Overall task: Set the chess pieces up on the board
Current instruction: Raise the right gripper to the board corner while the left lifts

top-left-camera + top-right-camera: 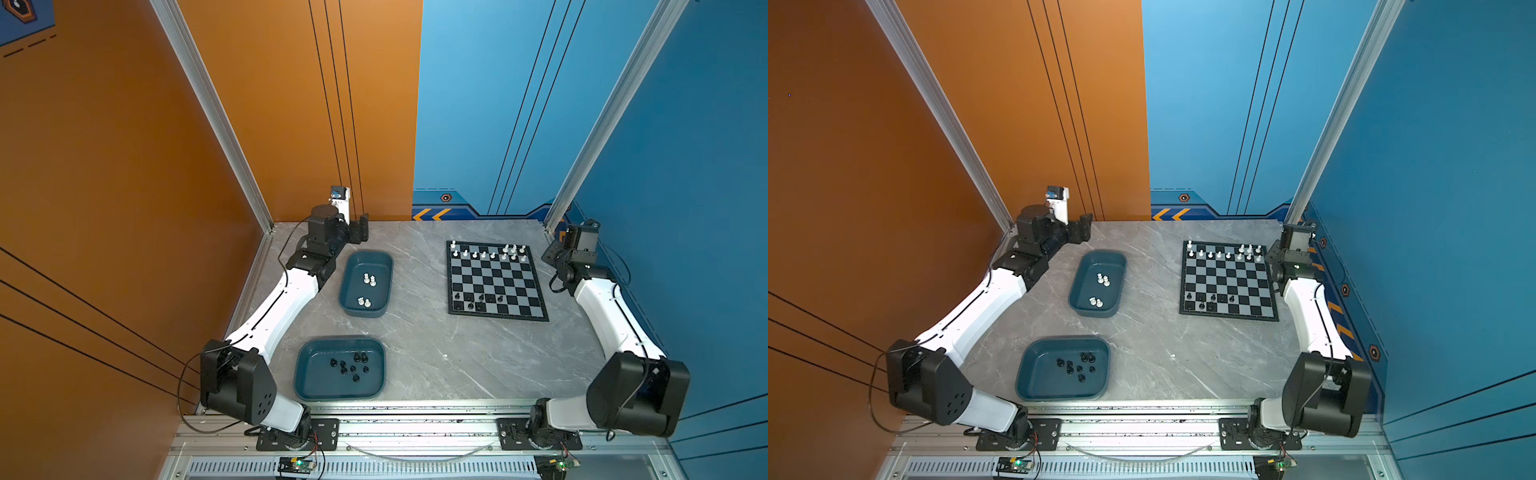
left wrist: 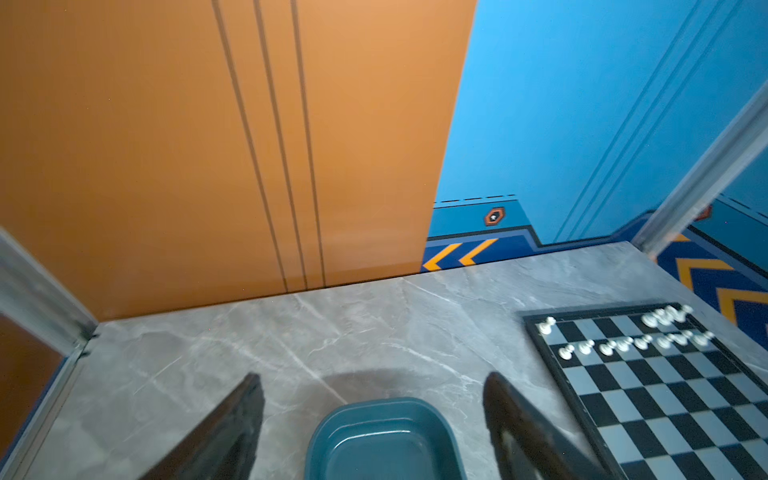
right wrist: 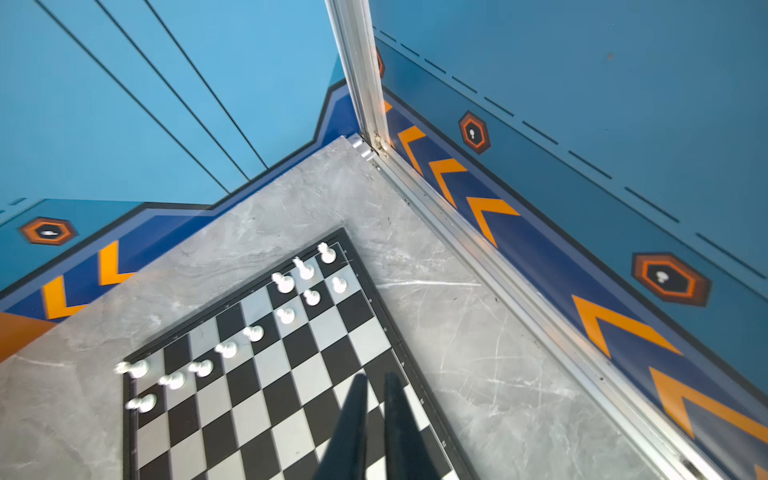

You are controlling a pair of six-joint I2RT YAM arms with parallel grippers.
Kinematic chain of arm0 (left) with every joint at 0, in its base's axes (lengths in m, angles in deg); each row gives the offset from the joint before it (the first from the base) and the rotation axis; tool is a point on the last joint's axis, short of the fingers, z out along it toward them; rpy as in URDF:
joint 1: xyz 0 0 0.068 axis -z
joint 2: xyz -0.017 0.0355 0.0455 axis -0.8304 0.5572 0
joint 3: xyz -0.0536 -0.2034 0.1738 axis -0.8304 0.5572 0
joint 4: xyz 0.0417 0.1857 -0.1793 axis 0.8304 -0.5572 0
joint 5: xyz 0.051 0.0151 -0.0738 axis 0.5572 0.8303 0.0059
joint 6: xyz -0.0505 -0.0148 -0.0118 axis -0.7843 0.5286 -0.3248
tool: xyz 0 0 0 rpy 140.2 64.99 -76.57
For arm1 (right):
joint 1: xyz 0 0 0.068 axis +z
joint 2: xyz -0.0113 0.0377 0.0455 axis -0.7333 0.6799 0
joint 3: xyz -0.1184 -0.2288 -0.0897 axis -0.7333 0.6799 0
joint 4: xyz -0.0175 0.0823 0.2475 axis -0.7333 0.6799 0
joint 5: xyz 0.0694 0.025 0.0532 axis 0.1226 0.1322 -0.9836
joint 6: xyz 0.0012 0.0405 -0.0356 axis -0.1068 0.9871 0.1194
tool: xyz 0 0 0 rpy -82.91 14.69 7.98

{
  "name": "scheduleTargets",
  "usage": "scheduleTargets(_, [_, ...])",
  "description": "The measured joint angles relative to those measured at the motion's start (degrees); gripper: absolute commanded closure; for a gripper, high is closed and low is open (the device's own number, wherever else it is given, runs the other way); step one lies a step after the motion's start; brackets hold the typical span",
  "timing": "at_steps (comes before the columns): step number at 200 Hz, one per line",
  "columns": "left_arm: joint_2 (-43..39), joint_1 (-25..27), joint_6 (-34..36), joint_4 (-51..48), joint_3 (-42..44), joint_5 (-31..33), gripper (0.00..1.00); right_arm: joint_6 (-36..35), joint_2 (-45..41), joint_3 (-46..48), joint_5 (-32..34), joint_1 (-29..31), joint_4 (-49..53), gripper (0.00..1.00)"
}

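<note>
Grey marble-veined counter [image 1: 415,345], and on its right half lies the board [image 1: 496,282], flat and square, black and silver-grey squares inside a thin black border. Both top views give the full spread: white chess pieces [image 1: 484,254] standing along the board's two far rows and black chess pieces [image 1: 473,300] bunched by its near left corner. Over on the left sit two teal rounded trays, the far tray [image 1: 380,270] with a few more white ones, the near tray [image 1: 320,384] with loose black ones. Only the far tray's rounded end reaches the left wrist view, alongside the board's white rows, smeared by blur. The right wrist view brings those rows closer: round bases, glossy plastic. Now the left end effector [image 2: 372,376]: fingers spread wide, nothing between them, up at the counter's far left corner, far tray just beside, board well apart. And the right end effector [image 3: 375,376]: dark fingers all but pressed together, a sliver of checkered squares showing between, gripping nothing, poised over the board's right side, white pieces near but untouched.
</note>
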Motion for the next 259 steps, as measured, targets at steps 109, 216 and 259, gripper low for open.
scheduleTargets(109, [16.59,3.26,-4.28,-8.48,-21.84,-0.9,0.02,9.03,20.11,-12.09,-8.94,-8.48,5.53,0.19])
scheduleTargets(216, [22.99,5.11,-4.04,-16.35,-29.33,4.87,0.02,14.71,38.88,-27.96,-11.19,-8.57,8.9,0.25])
scheduleTargets(259, [24.81,5.11,-4.07,-17.09,-30.25,5.66,0.02,15.37,45.9,-37.18,-11.26,-8.57,11.19,0.25])
